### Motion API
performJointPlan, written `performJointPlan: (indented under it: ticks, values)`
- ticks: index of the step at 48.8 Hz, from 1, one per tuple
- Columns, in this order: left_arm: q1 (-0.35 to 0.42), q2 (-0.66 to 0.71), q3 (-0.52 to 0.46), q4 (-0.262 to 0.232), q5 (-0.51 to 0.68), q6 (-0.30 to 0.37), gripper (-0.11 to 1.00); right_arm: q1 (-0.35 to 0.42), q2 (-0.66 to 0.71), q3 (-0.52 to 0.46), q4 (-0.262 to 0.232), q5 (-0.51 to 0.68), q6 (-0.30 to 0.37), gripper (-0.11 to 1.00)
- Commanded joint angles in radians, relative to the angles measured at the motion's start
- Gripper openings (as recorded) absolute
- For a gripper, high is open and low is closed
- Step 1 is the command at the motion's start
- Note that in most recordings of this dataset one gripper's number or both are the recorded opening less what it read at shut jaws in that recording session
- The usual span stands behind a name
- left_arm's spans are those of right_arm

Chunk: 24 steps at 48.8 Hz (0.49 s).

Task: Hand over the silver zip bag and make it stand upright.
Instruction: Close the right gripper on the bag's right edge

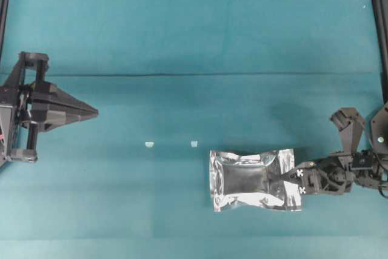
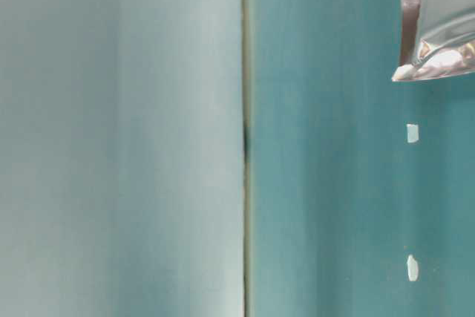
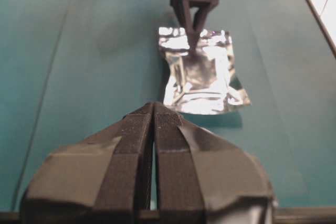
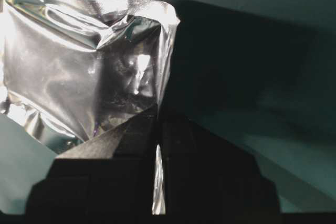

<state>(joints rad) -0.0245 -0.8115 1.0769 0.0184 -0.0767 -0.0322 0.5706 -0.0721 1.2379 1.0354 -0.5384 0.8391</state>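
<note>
The silver zip bag [image 1: 254,180] is a shiny crinkled foil pouch with a dark grey window, lying flat-side up at the right of the middle of the teal cloth. My right gripper [image 1: 282,180] is shut on the bag's right end; foil shows between its fingers in the right wrist view [image 4: 158,111], where the bag [image 4: 79,66] fills the left. My left gripper [image 1: 96,112] is shut and empty at the far left, well apart from the bag. In the left wrist view it [image 3: 155,109] points at the bag [image 3: 202,77], with the right gripper [image 3: 193,43] behind. A corner of the bag [image 2: 438,27] shows in the table-level view.
Two tiny white scraps [image 1: 149,144] [image 1: 194,144] lie on the cloth left of the bag; they also show in the table-level view [image 2: 413,133] [image 2: 412,267]. Black frame rails [image 1: 381,34] run along the left and right edges.
</note>
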Motion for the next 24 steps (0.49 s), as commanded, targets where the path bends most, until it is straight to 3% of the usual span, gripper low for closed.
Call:
performJointPlan:
  ticks: [1,16,24]
  values:
    - [0.002,0.003,-0.008,0.002,-0.008,0.003,-0.01,0.002,-0.011,-0.002,0.0,0.0,0.0,0.02]
    - [0.003,0.003,-0.005,0.002,-0.011,0.003,-0.01,-0.002,-0.087,0.005,-0.008,0.005,-0.031,0.02]
    - [0.005,0.003,-0.005,0.002,-0.011,0.005,-0.01,-0.029,-0.16,-0.006,-0.009,0.026,-0.114,0.02]
